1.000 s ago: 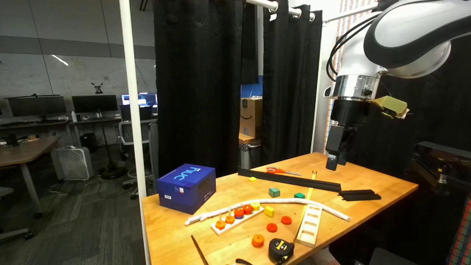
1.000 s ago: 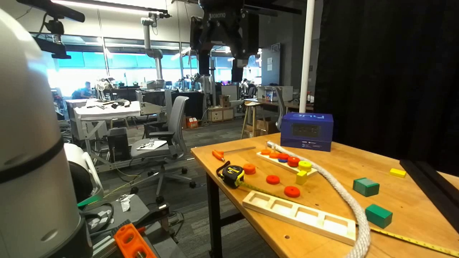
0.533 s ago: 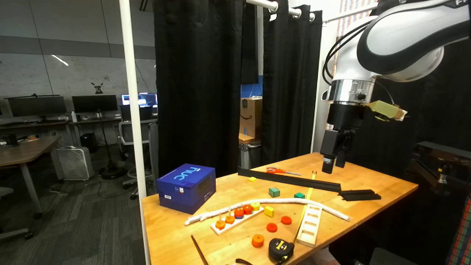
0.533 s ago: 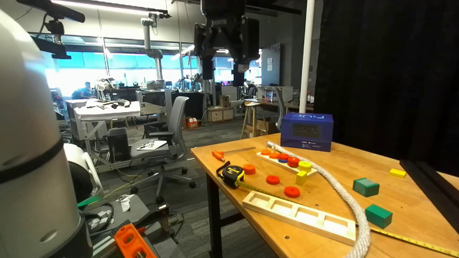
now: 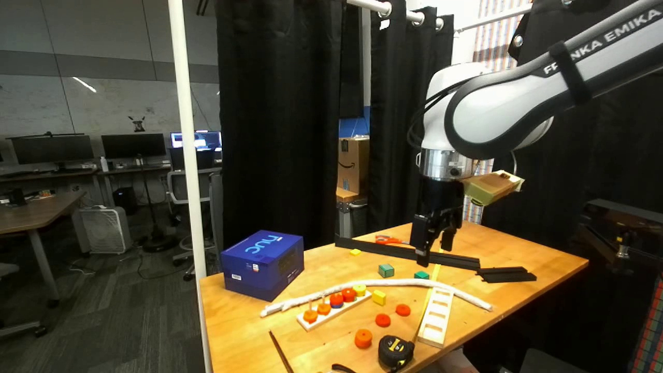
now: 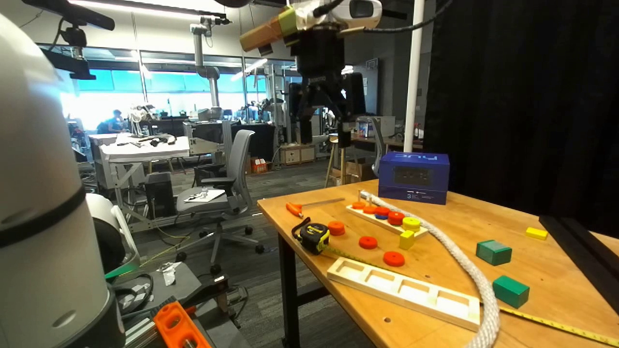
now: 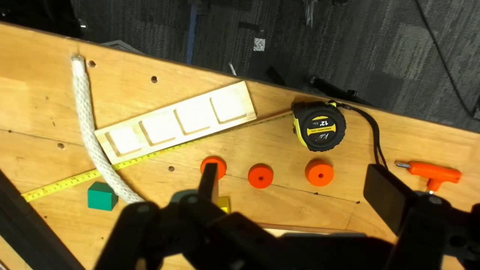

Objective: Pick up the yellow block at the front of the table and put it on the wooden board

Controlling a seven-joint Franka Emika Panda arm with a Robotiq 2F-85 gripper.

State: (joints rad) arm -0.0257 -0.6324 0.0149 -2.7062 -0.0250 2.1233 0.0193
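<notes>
The fingers (image 7: pixel 388 198) hang spread above the table (image 5: pixel 243 331), presumably so they can straddle the yellow block (image 6: pixel 406 239) and carry it to the wooden board (image 7: pixel 175 123).

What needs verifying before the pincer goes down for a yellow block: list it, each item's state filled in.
1. Pincer open: ok; fingers apart, nothing held.
2. Pincer down at block level: not ok; it hangs above the table.
3. Target settled: cannot tell; one yellow block lies beside the peg strip, a second yellow block by the black strip.
4. Block beside the peg strip fully seen in wrist view: not ok; pincer partly hides it.
5. Wooden board lying flat: ok.
6. White rope clear of the board: cannot tell; it passes close by one end.
</notes>
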